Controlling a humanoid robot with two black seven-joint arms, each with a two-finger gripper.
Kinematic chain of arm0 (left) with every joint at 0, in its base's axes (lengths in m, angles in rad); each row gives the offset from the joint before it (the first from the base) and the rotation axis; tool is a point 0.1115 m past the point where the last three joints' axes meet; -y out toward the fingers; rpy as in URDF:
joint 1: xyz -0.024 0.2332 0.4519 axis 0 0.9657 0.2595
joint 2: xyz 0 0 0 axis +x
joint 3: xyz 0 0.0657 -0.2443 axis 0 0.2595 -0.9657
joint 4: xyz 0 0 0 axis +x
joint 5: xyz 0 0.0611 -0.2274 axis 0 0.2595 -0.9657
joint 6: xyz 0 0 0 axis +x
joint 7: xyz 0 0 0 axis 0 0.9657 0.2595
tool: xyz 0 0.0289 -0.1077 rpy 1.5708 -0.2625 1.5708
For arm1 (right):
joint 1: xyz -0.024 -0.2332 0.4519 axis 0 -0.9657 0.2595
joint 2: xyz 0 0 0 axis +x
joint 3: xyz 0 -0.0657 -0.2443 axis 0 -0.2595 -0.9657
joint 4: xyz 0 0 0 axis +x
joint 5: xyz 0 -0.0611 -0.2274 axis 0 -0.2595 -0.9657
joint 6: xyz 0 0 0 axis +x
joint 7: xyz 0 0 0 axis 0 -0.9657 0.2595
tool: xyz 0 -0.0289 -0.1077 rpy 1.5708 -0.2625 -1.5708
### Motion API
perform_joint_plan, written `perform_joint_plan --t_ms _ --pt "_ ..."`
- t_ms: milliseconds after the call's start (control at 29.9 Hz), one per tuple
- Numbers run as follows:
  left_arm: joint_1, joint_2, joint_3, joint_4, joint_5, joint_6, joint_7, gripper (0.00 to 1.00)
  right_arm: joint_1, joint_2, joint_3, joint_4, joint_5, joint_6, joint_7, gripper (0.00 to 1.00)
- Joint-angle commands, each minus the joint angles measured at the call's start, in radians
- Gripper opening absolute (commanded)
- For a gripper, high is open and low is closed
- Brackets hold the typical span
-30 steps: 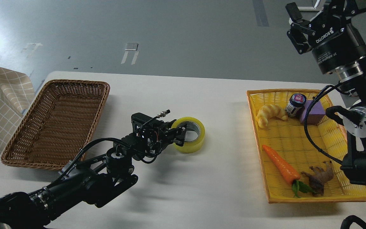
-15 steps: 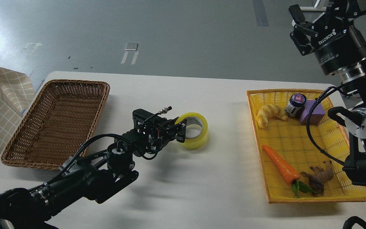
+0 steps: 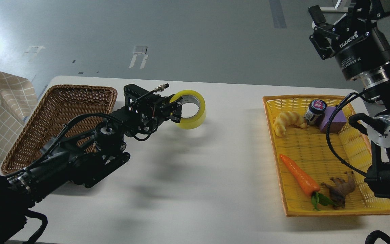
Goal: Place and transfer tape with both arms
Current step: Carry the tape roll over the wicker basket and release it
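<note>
At far left a brown wicker basket (image 3: 59,125) is seen on the worktop (image 3: 215,169). Just right of it, the left gripper (image 3: 177,113) is clamped on the rim of the tape (image 3: 191,109), which is held clear of the worktop, its hole facing roughly toward the camera. The basket is judged the nearer drop place, lying to the tape's left. At far right, the right gripper (image 3: 318,30) is raised well apart above the yellow tray (image 3: 317,206), its fingers spread and empty.

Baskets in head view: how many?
2. A brown wicker basket at the table's left, partly behind the left arm; a yellow basket at the right holding toys, its right edge hidden by the right arm.
</note>
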Motion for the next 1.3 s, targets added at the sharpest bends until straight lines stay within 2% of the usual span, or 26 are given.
perform_joint_plan --t_ms 0,501,669,869,1170,1270 --pt "-0.043 0.055 0.000 -0.002 0.000 -0.019 -0.019 0.17 0.000 0.002 0.002 -0.011 0.000 0.001 0.000 1.00" --pt "-0.086 0.288 0.022 -0.002 0.000 -0.028 -0.117 0.17 0.000 0.002 0.002 -0.026 0.000 0.001 0.000 1.00" --pt "-0.084 0.423 0.022 -0.001 0.000 -0.022 -0.212 0.17 -0.002 0.002 0.000 -0.029 0.000 0.001 0.002 1.00" --pt "-0.078 0.512 0.022 -0.001 0.000 -0.021 -0.264 0.17 -0.008 0.002 0.000 -0.039 0.000 0.003 0.002 1.00" --pt "-0.049 0.608 0.034 0.005 0.000 -0.013 -0.315 0.17 -0.006 0.003 -0.006 -0.048 0.000 0.006 0.002 1.00" --pt "0.014 0.622 0.060 0.036 -0.031 0.048 -0.320 0.17 -0.009 0.002 -0.008 -0.049 0.000 0.006 0.002 1.00"
